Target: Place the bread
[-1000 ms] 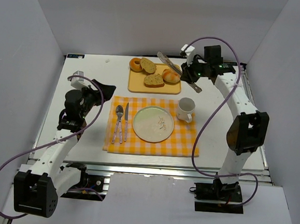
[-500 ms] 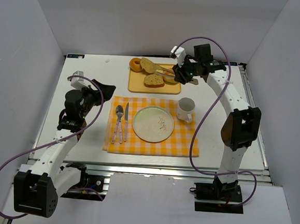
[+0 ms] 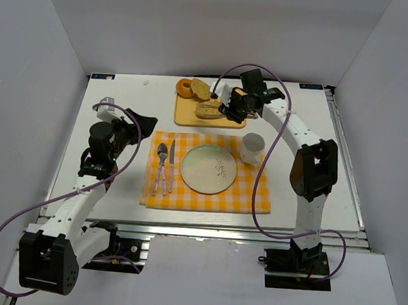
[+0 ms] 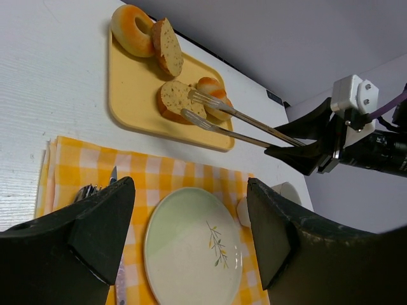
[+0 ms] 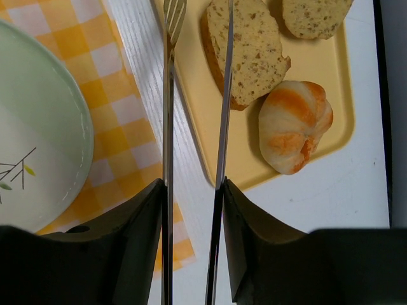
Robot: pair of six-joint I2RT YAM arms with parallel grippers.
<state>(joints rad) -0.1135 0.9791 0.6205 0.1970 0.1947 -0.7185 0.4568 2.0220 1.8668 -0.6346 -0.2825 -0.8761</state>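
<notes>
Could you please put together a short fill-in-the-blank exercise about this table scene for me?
1. The right hand holds metal tongs that reach towards the ___ tray.
2. That tray holds ___ baked items, the bread among them.
3. The plate on the checked cloth is ___.
4. In the top view, the mug stands to the ___ of the plate.
Missing words: yellow; four; empty; right.
</notes>
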